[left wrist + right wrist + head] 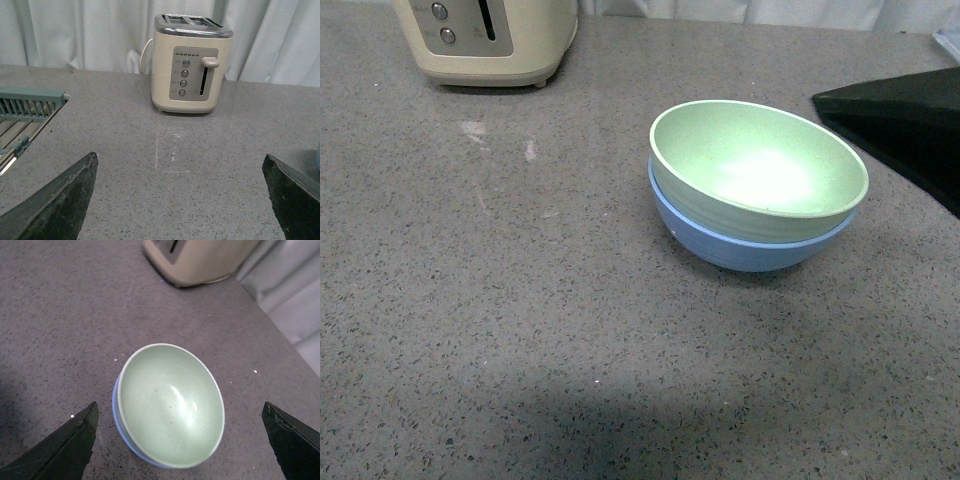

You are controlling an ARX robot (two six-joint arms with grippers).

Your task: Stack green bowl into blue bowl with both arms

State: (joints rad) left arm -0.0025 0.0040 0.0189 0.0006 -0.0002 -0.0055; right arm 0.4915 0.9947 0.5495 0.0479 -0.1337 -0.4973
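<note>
Two bowls, one stack: the matte, faintly speckled green bowl (760, 168) sits nested in the round blue bowl (740, 245), slightly tilted, right of centre on the grey speckled surface (520, 330). One cream toaster (490, 40) stands far left. The right tool (180, 440) hangs spread wide above the stack, touching neither bowl. The left tool (182, 200) is spread too, empty, facing the toaster, a slatted rack (25, 107) beside it.

You find no text you can read here: the toaster (192, 62) at the far edge of the counter (150, 200) carries small marks above and beside its round buttons (184, 77), but they are too small to make out
</note>
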